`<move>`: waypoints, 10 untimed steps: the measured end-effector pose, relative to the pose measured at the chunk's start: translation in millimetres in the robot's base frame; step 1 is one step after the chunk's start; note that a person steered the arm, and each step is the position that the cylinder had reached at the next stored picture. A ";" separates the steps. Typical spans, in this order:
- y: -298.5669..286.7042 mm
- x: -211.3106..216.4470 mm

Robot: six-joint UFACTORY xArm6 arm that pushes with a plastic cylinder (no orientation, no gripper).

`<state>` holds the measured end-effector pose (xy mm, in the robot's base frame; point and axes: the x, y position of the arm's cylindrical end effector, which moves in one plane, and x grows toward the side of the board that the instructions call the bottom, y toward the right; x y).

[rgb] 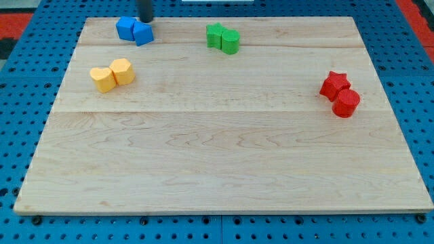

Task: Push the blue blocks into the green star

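Observation:
Two blue blocks (134,30) sit touching each other at the view's top left of the wooden board (224,163). The green star (215,34) is at the top centre, with a green cylinder (230,41) pressed against its right side. My tip (146,19) is at the view's top, just above the right blue block and close to or touching it. It is well to the left of the green star.
A yellow heart (102,79) and a yellow hexagon (123,70) sit together on the left. A red star (334,83) and a red cylinder (346,103) sit together on the right. Blue pegboard surrounds the board.

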<state>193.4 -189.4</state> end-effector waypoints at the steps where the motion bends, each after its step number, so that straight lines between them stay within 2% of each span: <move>1: -58.7 17.4; 2: -27.7 45.0; 4: 45.4 45.1; 5: 108.9 46.7; 6: 65.8 81.8; 7: -31.6 134.1; 8: -90.7 198.2; 9: -37.6 198.0; 10: 10.2 166.5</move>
